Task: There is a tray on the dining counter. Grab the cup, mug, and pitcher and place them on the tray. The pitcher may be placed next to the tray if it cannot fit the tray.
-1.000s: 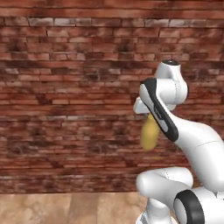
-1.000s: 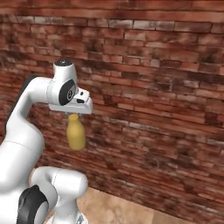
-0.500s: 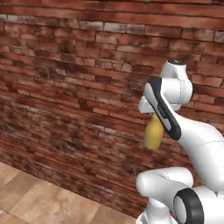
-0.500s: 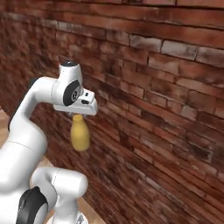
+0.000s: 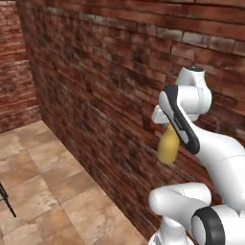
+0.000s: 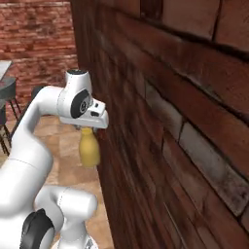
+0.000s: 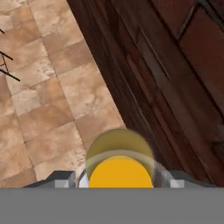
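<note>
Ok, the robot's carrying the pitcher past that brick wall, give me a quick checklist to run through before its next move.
1. Pitcher held by the gripper at its neck: ok.
2. Pitcher hanging upright, not tilted: ok.
3. Clearance from the brick wall: cannot tell; the pitcher looks very close to it in the right base view.
4. Tiled floor beside the wall free of obstacles near the base: ok.
5. Tray and dining counter in sight for placing: not ok.
</note>
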